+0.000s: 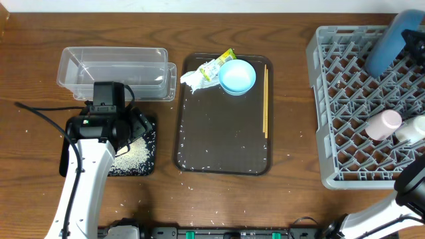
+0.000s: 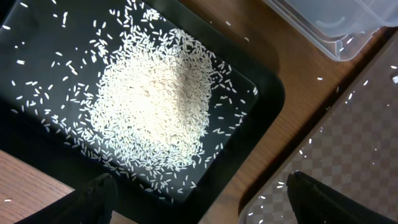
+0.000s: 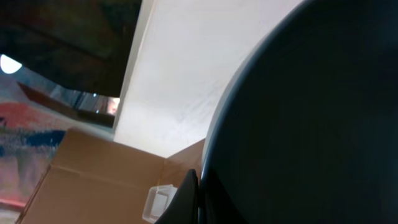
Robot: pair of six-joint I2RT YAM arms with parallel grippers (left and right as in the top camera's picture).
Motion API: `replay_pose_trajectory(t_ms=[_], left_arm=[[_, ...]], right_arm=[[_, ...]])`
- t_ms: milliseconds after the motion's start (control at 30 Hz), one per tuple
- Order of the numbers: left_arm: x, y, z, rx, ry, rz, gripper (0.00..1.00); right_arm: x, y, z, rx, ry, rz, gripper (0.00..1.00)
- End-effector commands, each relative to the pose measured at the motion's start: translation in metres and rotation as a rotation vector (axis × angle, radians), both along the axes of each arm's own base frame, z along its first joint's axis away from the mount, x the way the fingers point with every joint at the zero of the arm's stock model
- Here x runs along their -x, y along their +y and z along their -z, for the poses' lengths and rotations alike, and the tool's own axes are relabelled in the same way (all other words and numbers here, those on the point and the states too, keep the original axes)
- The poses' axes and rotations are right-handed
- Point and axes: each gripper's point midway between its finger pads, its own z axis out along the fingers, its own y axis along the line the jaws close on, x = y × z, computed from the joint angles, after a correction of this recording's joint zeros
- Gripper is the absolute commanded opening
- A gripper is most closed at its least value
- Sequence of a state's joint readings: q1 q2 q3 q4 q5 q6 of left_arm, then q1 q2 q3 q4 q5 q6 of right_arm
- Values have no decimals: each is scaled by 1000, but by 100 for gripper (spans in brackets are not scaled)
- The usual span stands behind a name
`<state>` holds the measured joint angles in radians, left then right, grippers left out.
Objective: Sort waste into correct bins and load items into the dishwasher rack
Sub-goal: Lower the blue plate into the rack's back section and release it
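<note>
My left gripper [image 1: 137, 125] [image 2: 199, 190] is open and empty above a corner of the shallow black tray [image 1: 150, 167] [image 2: 37, 37]. The tray holds a heap of white rice [image 1: 135, 154] [image 2: 152, 109]. The clear tub [image 1: 113, 70] [image 2: 336, 25] stands behind it. My right gripper [image 3: 199, 183] is shut on the dark-blue dish [image 1: 395, 43] [image 3: 311, 124], held over the grey rack [image 1: 345, 99]. A pink cup [image 1: 384, 124] and a white cup [image 1: 413, 129] lie in the rack. The tissue [image 1: 192, 79], wrapper [image 1: 219, 64], light-blue bowl [image 1: 237, 76] and chopsticks [image 1: 265, 99] are on the brown tray [image 1: 222, 133].
Loose rice grains lie scattered on the brown tray [image 2: 348, 143] and on the wooden table around it. A black cable runs from the table's left to my left arm. My right arm enters at the bottom right, beside the rack.
</note>
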<state>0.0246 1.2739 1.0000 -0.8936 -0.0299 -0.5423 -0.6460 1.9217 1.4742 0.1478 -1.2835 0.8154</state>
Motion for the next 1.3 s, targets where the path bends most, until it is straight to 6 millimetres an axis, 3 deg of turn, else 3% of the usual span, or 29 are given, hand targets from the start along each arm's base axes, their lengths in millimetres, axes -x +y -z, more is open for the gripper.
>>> replay_pose_trajectory(t_ms=[0, 167, 333, 500, 733, 867, 1033, 1133, 1167, 1267], left_arm=[[-3, 4, -4, -16, -7, 4, 90], [-3, 4, -4, -16, -7, 4, 90], [-3, 4, -4, -16, -7, 4, 90], [-3, 4, -4, -16, -7, 4, 90], [-3, 4, -4, -16, -7, 4, 90], [-3, 4, -4, -16, -7, 4, 90], [-3, 4, -4, -16, -7, 4, 90], [-3, 4, -4, -16, -7, 4, 90], [-3, 4, -4, -16, -7, 4, 90], [-3, 4, -4, -16, -7, 4, 90]], right_arm=[[-4, 28, -13, -6, -27, -76, 1], [-13, 45, -22, 26, -78, -101, 1], [-24, 52, -3, 10, -44, -103, 1], [-29, 39, 29, -31, 13, -97, 1], [-22, 9, 28, -17, 0, -37, 2], [-14, -11, 32, -40, 33, 9, 17], [-6, -30, 40, -76, 98, 74, 19], [-1, -38, 33, -73, 105, 110, 21], [1, -40, 28, -67, 96, 117, 24], [10, -45, 10, -50, 76, 140, 47]])
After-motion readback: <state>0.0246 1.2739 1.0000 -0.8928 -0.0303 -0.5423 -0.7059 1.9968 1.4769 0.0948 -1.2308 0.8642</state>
